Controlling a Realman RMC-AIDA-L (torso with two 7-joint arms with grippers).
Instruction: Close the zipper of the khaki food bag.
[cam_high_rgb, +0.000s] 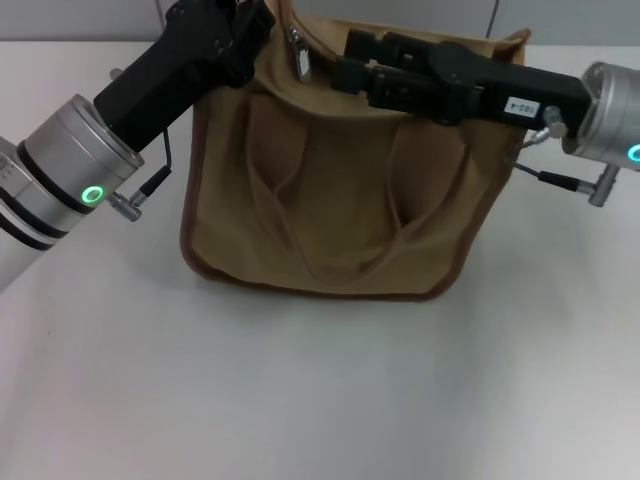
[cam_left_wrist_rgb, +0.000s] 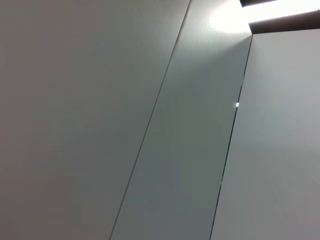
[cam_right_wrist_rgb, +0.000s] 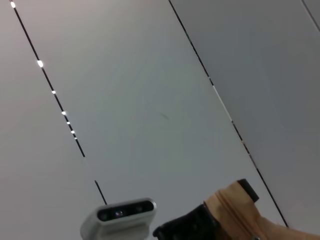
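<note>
The khaki food bag stands on the white table, its handles hanging down its front. The zipper's silver slider and pull tab hang at the bag's top edge, left of the middle. My left gripper is at the bag's top left corner; in the right wrist view its black fingers close on a tan end of the bag. My right gripper is open above the bag's top, just right of the slider and not touching it. The left wrist view shows only wall panels and a bright light.
The white table spreads around the bag, with bare surface in front of it. Grey wall panels stand behind it. A white camera unit shows low in the right wrist view.
</note>
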